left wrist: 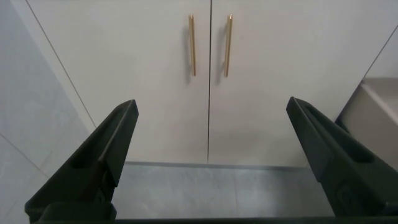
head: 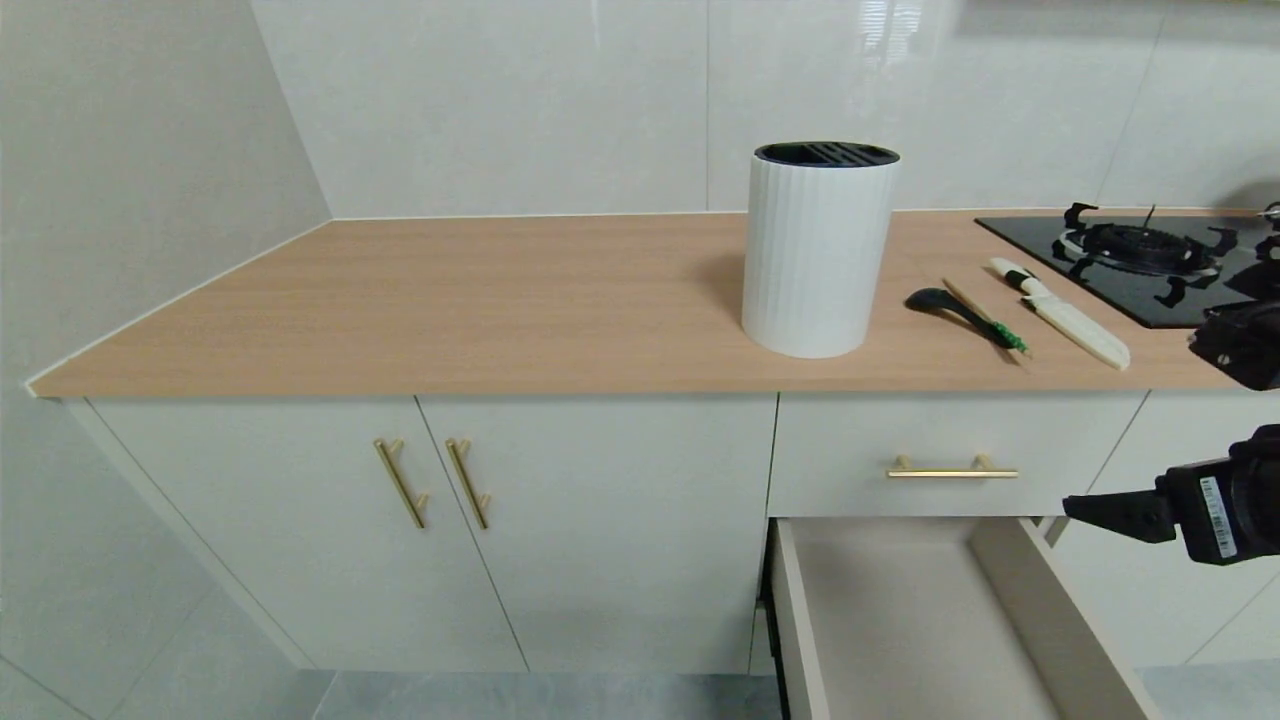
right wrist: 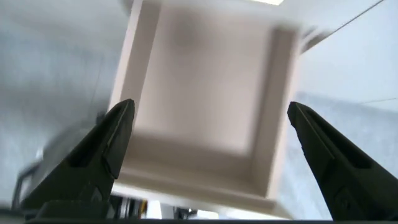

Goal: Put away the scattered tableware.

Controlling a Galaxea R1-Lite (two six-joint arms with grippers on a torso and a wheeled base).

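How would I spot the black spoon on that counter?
Find the tall white ribbed holder on the wooden counter. Between it and the stove, the spoon lies nearest the holder: the only black thing there, beside a pale knife.

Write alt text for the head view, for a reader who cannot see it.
A white ribbed holder stands on a wooden counter; right of it lie a black spoon and a white knife, beside a stove. Below them a drawer is pulled open, the right gripper beside it.
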